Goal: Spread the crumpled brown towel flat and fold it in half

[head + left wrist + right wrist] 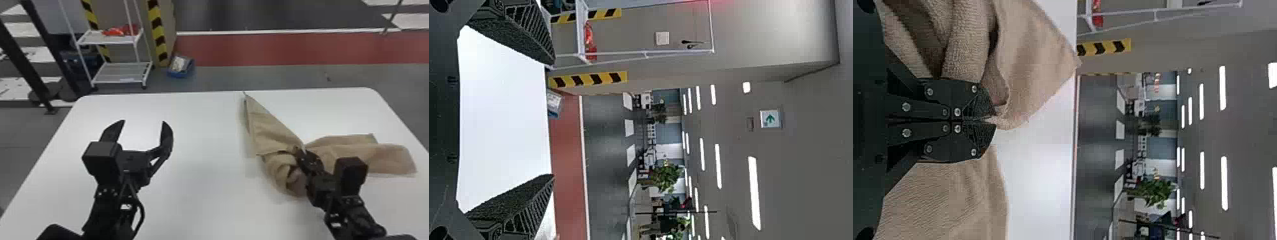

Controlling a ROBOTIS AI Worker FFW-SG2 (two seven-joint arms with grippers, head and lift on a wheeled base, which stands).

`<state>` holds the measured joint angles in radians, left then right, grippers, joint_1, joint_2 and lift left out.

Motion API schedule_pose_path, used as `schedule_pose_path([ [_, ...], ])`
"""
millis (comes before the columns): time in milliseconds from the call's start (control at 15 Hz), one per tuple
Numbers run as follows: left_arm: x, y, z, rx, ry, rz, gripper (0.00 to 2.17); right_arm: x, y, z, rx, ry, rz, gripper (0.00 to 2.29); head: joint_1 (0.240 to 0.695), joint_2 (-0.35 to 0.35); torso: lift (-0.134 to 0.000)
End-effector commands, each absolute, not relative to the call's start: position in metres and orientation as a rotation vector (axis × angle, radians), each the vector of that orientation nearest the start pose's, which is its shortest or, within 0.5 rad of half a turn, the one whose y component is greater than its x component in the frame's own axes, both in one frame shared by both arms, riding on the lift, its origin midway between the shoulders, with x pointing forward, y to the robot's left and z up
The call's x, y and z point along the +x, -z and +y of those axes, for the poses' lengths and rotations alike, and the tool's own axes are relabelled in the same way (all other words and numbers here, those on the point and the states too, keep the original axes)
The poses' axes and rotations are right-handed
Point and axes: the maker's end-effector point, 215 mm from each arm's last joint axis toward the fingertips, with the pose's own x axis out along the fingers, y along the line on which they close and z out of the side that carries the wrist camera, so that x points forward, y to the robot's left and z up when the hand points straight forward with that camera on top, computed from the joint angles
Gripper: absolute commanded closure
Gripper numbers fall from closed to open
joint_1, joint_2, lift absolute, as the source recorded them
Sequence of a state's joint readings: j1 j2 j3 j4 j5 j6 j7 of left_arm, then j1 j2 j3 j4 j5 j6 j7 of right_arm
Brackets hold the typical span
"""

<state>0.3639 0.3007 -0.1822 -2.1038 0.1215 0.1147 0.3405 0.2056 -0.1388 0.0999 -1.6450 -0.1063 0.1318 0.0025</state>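
Nearest my wrist camera, my right gripper (993, 120) has its two fingers together on a pinch of the brown towel (271, 134); how many layers are in that pinch I cannot tell. The cloth should be light and limp, with a nap that grips rather than slides. Nothing in it will break, but it will bunch wherever I push, so it wants lifting and drawing out by its edges. I would take the left gripper to the pointed corner (249, 100) near the table's far edge, then pull away from the right one to open the middle.

The towel lies on the right half of the table. It is a plain tan terry, twisted at my pinch: a smooth wedge runs away from me, a roll with dark creases bulges on the near side, and a flatter flap (392, 159) trails to the right, its end fairly square.

Around it is the smooth white table (198, 198). Over the left half my left gripper (143, 121) stands wide with nothing between its fingers. Past the far edge are a white cart (118, 71) and a blue bin (182, 75) on the floor.
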Motion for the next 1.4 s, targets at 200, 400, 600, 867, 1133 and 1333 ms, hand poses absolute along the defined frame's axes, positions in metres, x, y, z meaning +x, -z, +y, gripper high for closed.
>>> schedule_pose_path([
  [200,0.484,0.291,0.217,0.085,-0.035,-0.021,0.07,0.509,0.436,-0.232,-0.014,-0.088,0.185,0.04,0.695,-0.003,-0.125],
  [400,0.482,0.294,0.217,0.089,-0.035,-0.014,0.07,0.511,0.384,-0.229,0.000,-0.109,0.075,0.05,0.695,-0.014,-0.125],
  [600,0.482,0.296,0.218,0.090,-0.037,-0.012,0.07,0.512,0.345,-0.218,-0.028,-0.144,0.006,0.09,0.695,-0.012,-0.125],
  [867,0.482,0.297,0.217,0.087,-0.038,-0.011,0.07,0.507,0.375,-0.152,-0.251,-0.313,0.107,0.23,0.695,0.021,-0.125],
  [1133,0.482,0.301,0.218,0.091,-0.038,-0.003,0.07,0.497,0.416,-0.110,-0.441,-0.382,0.225,0.29,0.695,0.096,-0.125],
  [1333,0.482,0.302,0.218,0.092,-0.039,0.000,0.07,0.496,0.429,-0.099,-0.497,-0.393,0.276,0.29,0.695,0.121,-0.125],
])
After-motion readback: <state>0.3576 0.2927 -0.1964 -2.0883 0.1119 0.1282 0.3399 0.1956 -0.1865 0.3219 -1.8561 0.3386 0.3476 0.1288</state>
